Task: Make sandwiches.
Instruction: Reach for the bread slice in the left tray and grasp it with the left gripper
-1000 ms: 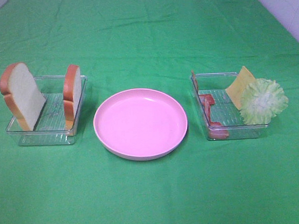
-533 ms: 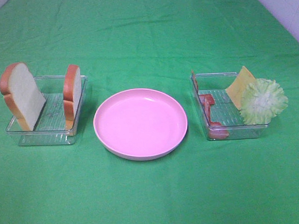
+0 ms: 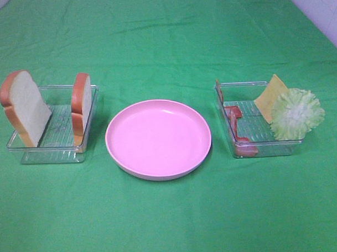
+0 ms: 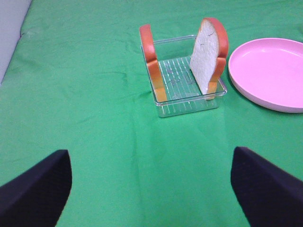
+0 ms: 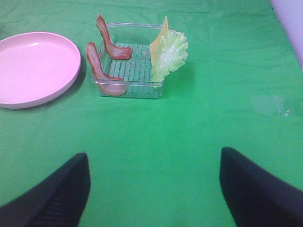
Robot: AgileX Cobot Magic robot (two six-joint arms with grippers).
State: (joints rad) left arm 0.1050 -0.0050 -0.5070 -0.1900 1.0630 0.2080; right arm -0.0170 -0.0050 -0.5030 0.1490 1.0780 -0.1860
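Note:
No sandwich is stacked; the parts lie apart. Two white bread slices [image 3: 24, 106] [image 3: 81, 104] with orange-brown crust stand upright in a clear tray [image 3: 51, 144] on the left, also in the left wrist view [image 4: 209, 54]. Bacon strips [image 3: 234, 121], a cheese square [image 3: 268, 95] and ruffled lettuce [image 3: 296, 113] sit in a clear tray [image 3: 267, 147] on the right, also in the right wrist view [image 5: 169, 54]. My left gripper [image 4: 151, 187] is open well short of the bread tray. My right gripper [image 5: 154, 187] is open well short of the filling tray. Neither arm shows in the exterior view.
An empty round pink plate [image 3: 158, 138] lies between the two trays on the green cloth [image 3: 171, 43]. A pale wall edge [image 3: 327, 21] runs along the far right. A grey floor strip [image 4: 9, 33] borders the cloth in the left wrist view.

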